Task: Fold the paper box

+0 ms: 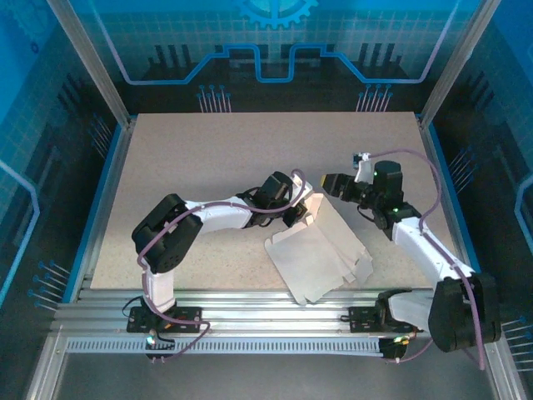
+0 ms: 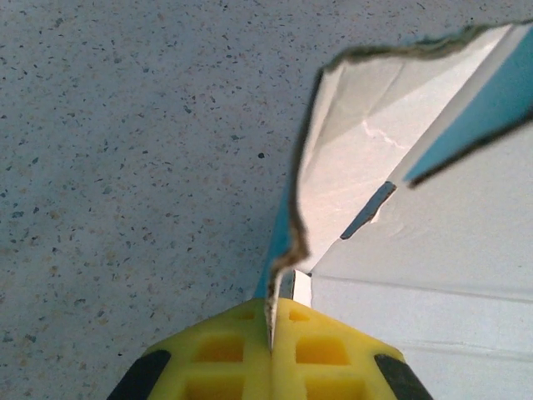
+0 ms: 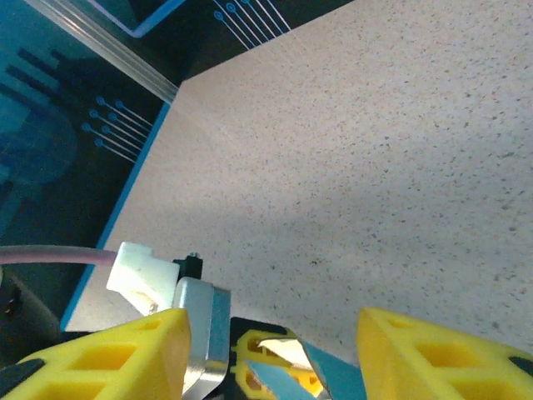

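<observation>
The paper box (image 1: 321, 250) lies as a partly raised die-cut sheet, white-grey side up, on the table's near middle. My left gripper (image 1: 298, 215) is at its upper-left flap. In the left wrist view its yellow fingers (image 2: 233, 350) are shut on the thin cardboard edge (image 2: 287, 250), blue outside and white inside. My right gripper (image 1: 328, 182) hovers just above the sheet's far corner, a little apart from it. Its yellow fingers (image 3: 125, 354) stand wide apart around nothing, with a blue flap (image 3: 337, 379) and the left gripper's tips below the gap.
The speckled tabletop (image 1: 225, 158) stretches free behind and to the left of the sheet. Blue-edged walls and aluminium posts (image 1: 100, 67) ring it, and a slotted rail (image 1: 250, 300) runs along the near edge. A white plug and silver block (image 3: 166, 292) of the left wrist sit close by.
</observation>
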Controlling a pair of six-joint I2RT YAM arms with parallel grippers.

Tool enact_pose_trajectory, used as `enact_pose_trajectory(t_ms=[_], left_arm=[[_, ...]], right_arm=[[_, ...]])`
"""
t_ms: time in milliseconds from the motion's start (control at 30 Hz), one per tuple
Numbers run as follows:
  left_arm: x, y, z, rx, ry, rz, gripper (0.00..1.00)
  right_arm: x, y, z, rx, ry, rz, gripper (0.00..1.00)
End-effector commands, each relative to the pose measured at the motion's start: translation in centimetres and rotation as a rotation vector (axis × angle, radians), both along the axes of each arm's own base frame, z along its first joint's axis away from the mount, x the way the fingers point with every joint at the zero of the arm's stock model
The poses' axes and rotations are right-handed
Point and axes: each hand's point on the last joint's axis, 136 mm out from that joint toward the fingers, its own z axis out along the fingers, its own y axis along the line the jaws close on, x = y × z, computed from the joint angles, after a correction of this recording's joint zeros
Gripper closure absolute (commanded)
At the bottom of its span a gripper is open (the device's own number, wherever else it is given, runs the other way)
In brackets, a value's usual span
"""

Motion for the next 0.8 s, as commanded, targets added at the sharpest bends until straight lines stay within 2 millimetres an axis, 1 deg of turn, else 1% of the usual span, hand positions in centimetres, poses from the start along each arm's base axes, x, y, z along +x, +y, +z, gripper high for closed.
enact_pose_trajectory(t_ms=[0,67,100,133,233,300,367,533,667,767], left_arm=[[-0.2,-0.1,1.5,-0.006,-0.043,-0.023,0.97],[-0.2,0.0,1.6,-0.002,-0.048,-0.023,0.97],[-0.2,0.0,1.5,0.001,-0.05,-0.024,0.97],[-0.1,0.0,1.6,0.004,-0.052,-0.024,0.97],[-0.1,0.1,1.6,0.01,-0.051,-0.021,0.97],[-0.1,0.1,1.7,0.01,-0.053,-0.023,0.97],[0.0,0.1,1.7,0.011,-0.057,-0.022,0.97],[0.1,0.1,1.9,0.006,-0.06,-0.023,0.97],[0.2,0.1,2.1,0.003,-0.069,-0.026,0.97],[0.3,0.2,2.3,0.001,-0.07,-0.024,0.97]], right_arm=[[-3.9,-1.1,-3.0,-0.183,0.184,0.09,0.42],[-4.8,-1.7,-3.4,-0.239,0.234,0.098,0.41],[-5.1,-1.4,-3.3,-0.232,0.239,0.111,0.4],[-5.3,-1.1,-2.6,-0.232,0.23,0.126,0.39],[-6.3,-0.5,-2.4,-0.323,0.252,0.156,0.37],[-7.1,-0.3,-2.8,-0.384,0.275,0.177,0.36],[-7.9,-0.6,-3.4,-0.437,0.313,0.177,0.36],[-8.7,-1.4,-4.7,-0.488,0.366,0.158,0.37],[-8.8,-1.5,-5.8,-0.522,0.399,0.148,0.4],[-8.9,-1.0,-6.6,-0.55,0.412,0.156,0.49]])
